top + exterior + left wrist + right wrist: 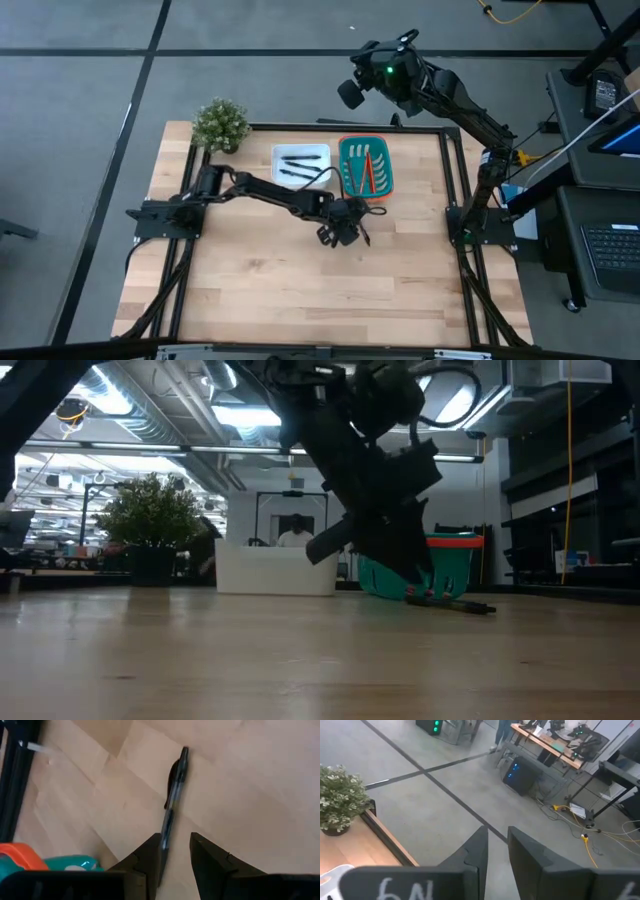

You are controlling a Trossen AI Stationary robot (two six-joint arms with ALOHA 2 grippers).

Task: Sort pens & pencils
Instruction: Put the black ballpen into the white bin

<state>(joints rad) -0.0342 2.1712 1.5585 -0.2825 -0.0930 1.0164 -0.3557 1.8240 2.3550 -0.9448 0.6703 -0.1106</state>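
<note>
Down at the table I'm seeing the left gripper [175,852] standing partly open, straddling a pen [172,802] whose near end is hiding between the fingers. Meanwhile the right gripper [496,847] is hanging beyond the far edge, jaws narrow, gripping nothing.

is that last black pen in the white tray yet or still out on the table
Still out. The pen lies flat on the bare wooden table, with the left claw open around its lower end, not lifted.

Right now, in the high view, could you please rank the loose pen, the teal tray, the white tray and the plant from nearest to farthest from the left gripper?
1. Loose pen, at the left gripper.
2. Teal tray, just behind.
3. White tray, behind, leftward.
4. Plant, far left corner.
</note>
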